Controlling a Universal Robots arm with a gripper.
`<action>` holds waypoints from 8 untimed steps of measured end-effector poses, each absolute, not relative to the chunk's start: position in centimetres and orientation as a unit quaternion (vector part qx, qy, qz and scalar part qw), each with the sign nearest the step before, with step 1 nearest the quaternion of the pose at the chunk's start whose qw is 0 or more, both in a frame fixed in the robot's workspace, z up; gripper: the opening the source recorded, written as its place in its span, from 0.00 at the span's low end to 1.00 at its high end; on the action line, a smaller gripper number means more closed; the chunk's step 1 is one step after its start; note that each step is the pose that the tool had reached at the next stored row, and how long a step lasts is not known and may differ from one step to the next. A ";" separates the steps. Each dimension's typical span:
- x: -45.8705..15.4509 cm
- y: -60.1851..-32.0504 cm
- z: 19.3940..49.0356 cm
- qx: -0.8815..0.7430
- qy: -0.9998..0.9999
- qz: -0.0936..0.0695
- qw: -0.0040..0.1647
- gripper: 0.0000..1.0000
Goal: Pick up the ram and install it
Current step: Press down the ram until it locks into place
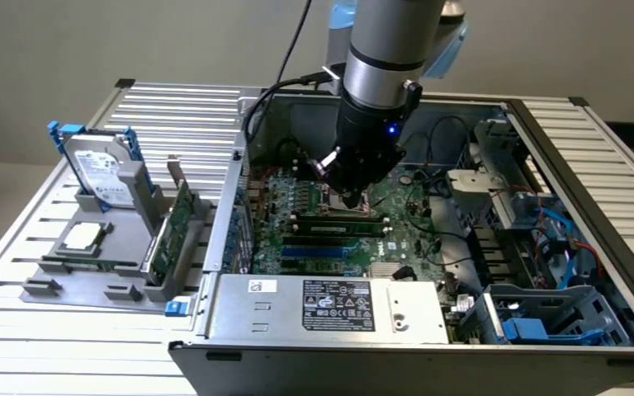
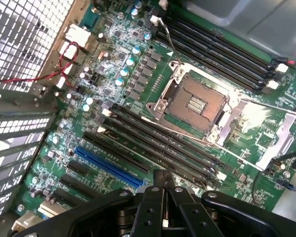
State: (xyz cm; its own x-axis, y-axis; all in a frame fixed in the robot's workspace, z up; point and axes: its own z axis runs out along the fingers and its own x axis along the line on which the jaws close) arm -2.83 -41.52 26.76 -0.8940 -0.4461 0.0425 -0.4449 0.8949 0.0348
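Hovering inside the computer case (image 1: pixel 328 318) at centre frame, my gripper (image 2: pixel 163 178) clenched empty, above the motherboard (image 2: pixel 138 106) near its black slots (image 2: pixel 158 150).

I see the open computer case (image 1: pixel 428 247) toward the exterior view's right on the slatted table (image 1: pixel 63 346), with the motherboard (image 1: pixel 405 227) lying in its floor. My gripper (image 1: pixel 345 188) sits inside the case over the processor socket (image 2: pixel 197 101), with memory slots (image 2: pixel 158 148) on either side of it. The power supply (image 1: pixel 333 307) fills the near edge. Left of the case stands a parts holder (image 1: pixel 96 272) with a hard drive (image 1: pixel 102 169) at its far end.
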 end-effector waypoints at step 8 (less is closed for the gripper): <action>-2.8 -41.5 26.7 0.175 -0.984 -0.009 0.024 0.11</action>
State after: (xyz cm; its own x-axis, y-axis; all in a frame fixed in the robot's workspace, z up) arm -2.83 -41.52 26.70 -0.9380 -0.3440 0.0433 -0.3431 0.9389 0.0262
